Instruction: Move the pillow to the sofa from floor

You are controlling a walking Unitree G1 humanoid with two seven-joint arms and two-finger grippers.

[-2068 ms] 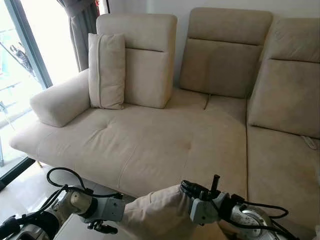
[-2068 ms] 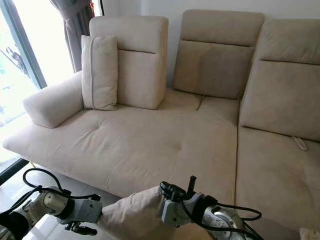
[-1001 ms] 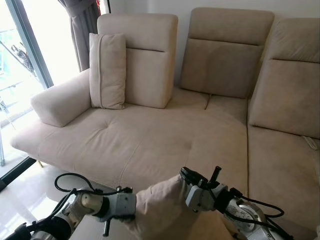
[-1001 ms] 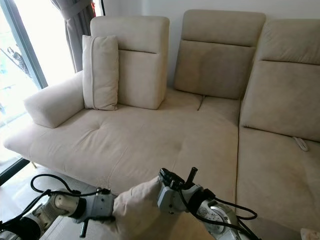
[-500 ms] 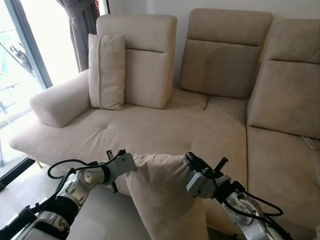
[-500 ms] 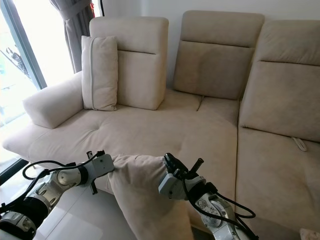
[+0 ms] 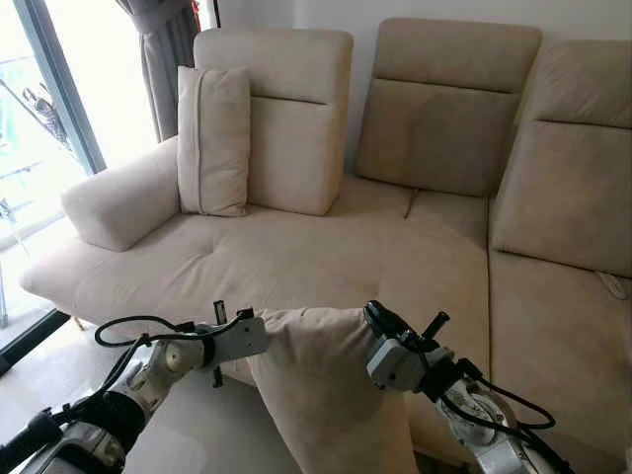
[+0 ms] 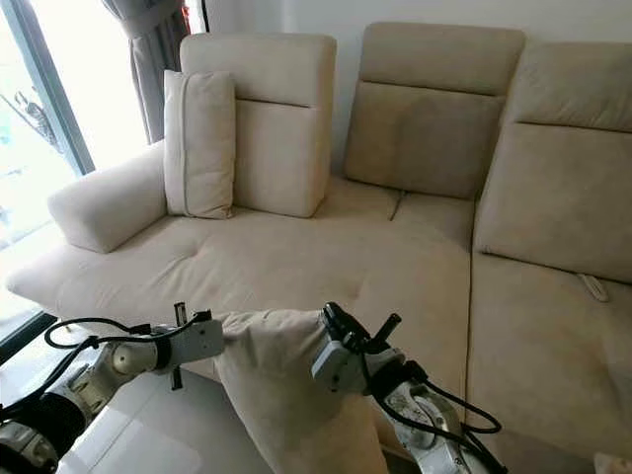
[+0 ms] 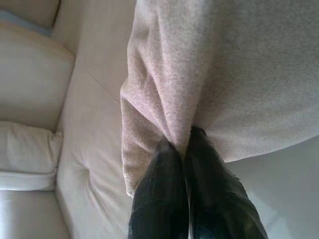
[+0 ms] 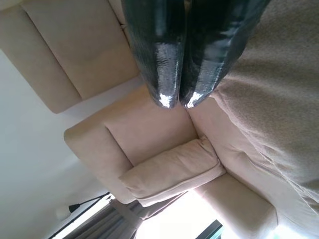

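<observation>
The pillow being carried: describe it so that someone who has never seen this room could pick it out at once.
Start at the large beige L-shaped sofa. At the front edge of its seat, the beige suede-like pillow hangs pinched at its top corners between the left gripper and the right gripper. Unlike the upright beige cushion leaning beside the armrest, it is in the air.

beige sofa [image 7: 326,257], upright cushion [image 7: 212,138]

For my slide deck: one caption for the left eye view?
Both tools, left and right, hold a beige pillow before the sofa.
</observation>
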